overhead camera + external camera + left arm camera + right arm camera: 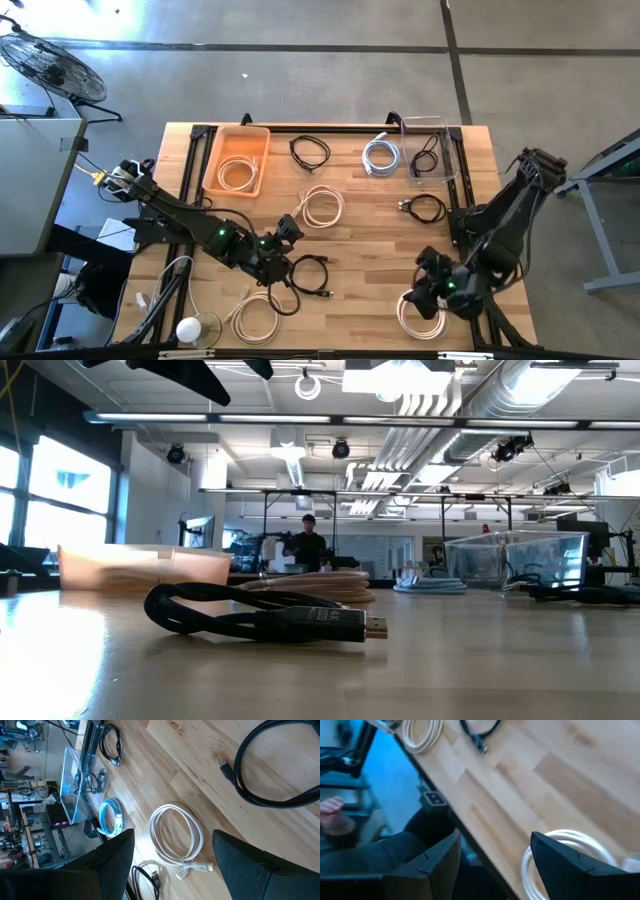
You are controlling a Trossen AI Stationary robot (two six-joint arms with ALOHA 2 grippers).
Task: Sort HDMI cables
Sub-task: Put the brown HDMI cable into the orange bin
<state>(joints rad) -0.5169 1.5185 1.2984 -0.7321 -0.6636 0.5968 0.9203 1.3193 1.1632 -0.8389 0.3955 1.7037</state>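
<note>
Several coiled HDMI cables lie on the wooden table point(370, 235). My left gripper point(285, 232) hovers open near the table's middle, just left of a cream coil point(322, 207); in its wrist view that cream coil point(177, 837) shows between the open fingers point(115, 860). A black coil point(310, 272) lies just in front of it, close in the low view point(265, 615). My right gripper point(430, 278) stands open at the front right, over another cream coil point(420, 315), seen at its finger point(565, 855). Nothing is held.
A beige tray point(212, 160) at the back left holds a cream coil. A clear bin point(445, 127) at the back right holds a black one. A light blue coil point(380, 155) and black coils point(310, 152) point(425, 208) lie between. A cream coil point(260, 315) sits front left beside a white bulb point(190, 328).
</note>
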